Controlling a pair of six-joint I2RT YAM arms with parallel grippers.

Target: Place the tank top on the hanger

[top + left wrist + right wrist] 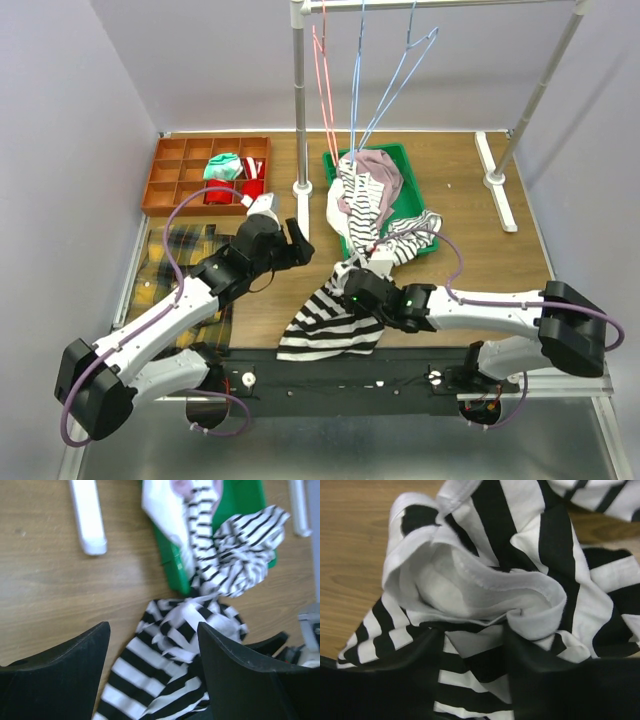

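- Step in hand, judged: picking up the tank top (330, 325). It lay crumpled on the table (470, 230), at 6 o'clock of the green tray (408, 192).
- The right gripper (472, 645) was open over a bunched fold at the top's 12 o'clock end.
- The left gripper (152, 630) was spread and empty, hovering at the top's 10 o'clock.
- The hanger (396, 93) hung on the rail (450, 5) at 12 o'clock, well apart.
- Next move likely called for a grip to spread the neck opening.

Two arms: left arm (170, 310), right arm (500, 305). One tank top (325, 325). One green tray (410, 192) with one pink garment (378, 168) and one fine-striped cloth (410, 235). One brown organizer (160, 185). One plaid cloth (165, 250). One rack (298, 100). Hangers (400, 80), upper centre: count unclear.
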